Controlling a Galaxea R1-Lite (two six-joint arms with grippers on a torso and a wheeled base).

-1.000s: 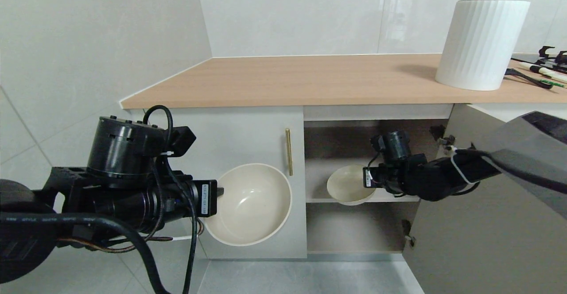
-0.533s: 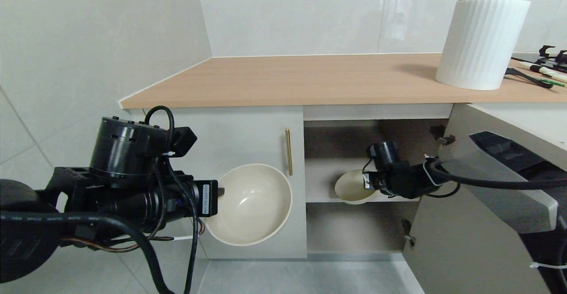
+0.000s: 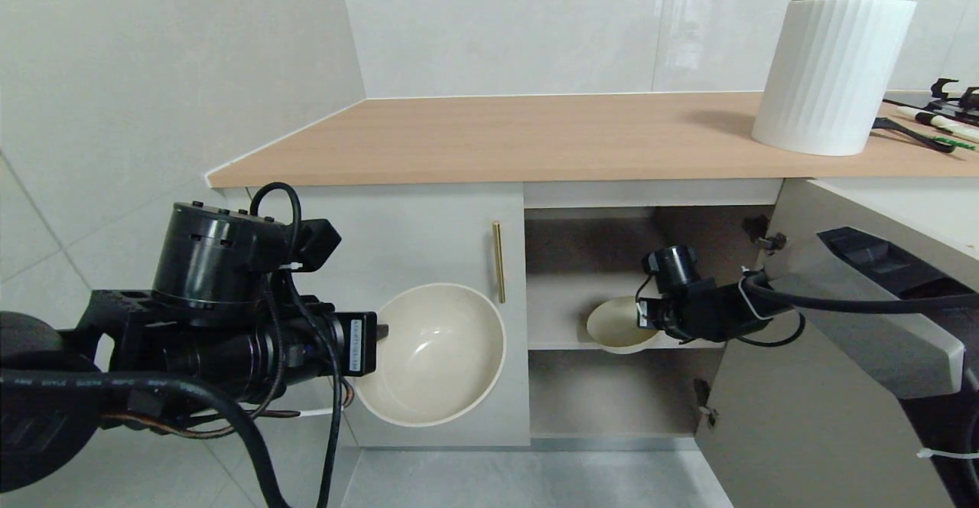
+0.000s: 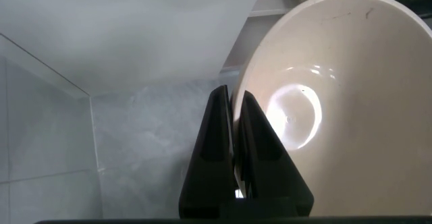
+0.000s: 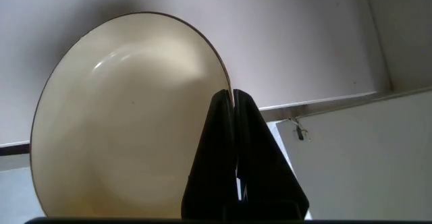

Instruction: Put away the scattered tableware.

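Head view showed the left end effector (image 3: 380, 331) out in front of the closed cabinet door (image 3: 428, 240), its two fingers pressed onto the rim of a large cream bowl (image 3: 432, 355). The bowl hung tipped on its side, its hollow facing the camera, below and just left of the brass handle (image 3: 498, 262). In the left wrist view the same fingers (image 4: 219, 126) pinched the thin rim, one inside and one outside, with grey floor (image 4: 142, 129) behind.

To the right, the other cabinet door (image 3: 803, 416) stood swung wide open, and the right arm passed in front of it into the cupboard. The right end effector (image 3: 641, 315) was clamped on the rim of a smaller cream bowl (image 3: 616, 324), held tilted over the front part of the middle shelf (image 3: 558, 313). Whether that bowl touched the shelf could not be told. The right wrist view showed the fingers (image 5: 221, 129) closed tight on the bowl's edge, with the cupboard's pale interior behind it.

A dark hinge (image 3: 769, 239) sat on the open door's inner edge, just above the arm. On the wooden desk (image 3: 535, 141) above stood a tall white ribbed container (image 3: 834, 76), with a few utensils (image 3: 929, 129) lying just beside it at the far right.
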